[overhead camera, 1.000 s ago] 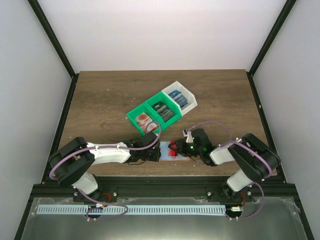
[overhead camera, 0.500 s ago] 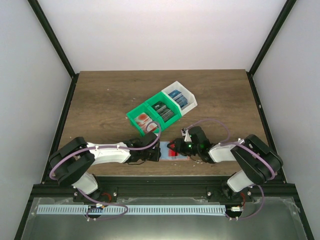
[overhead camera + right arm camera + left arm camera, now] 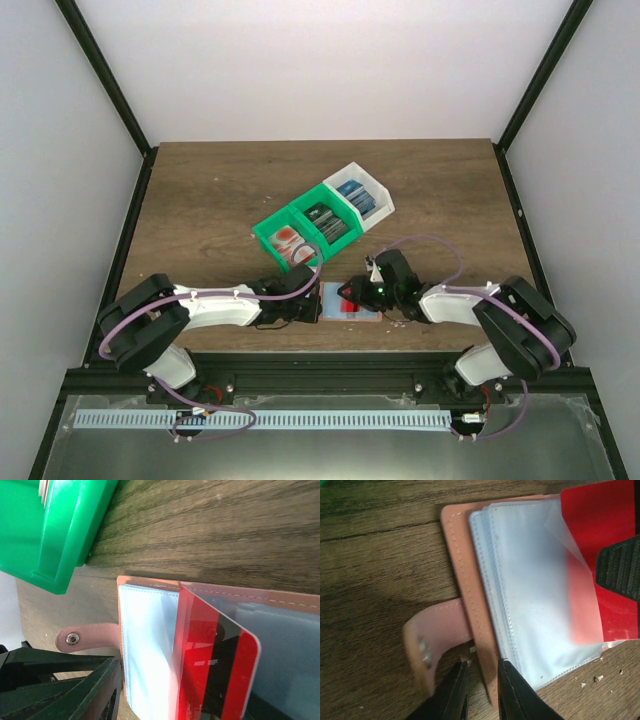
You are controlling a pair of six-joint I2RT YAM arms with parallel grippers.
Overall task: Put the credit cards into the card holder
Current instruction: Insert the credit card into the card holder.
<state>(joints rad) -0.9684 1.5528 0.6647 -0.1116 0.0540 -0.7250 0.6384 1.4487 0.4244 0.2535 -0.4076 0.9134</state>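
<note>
top view high behind the arms, looking down over the whole counter (image 3: 200,190) - wrist views close and low, facing each other, both sharing the open card holder (image 3: 456,540).

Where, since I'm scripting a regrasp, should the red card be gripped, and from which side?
Pinch the card across its flat faces at the bare end outside the clear sleeve, coming from the right, opposite the holder's tab. It is thin, and its other end is tucked in the sleeve, so only that end is free; the right pincer is open there.
</note>
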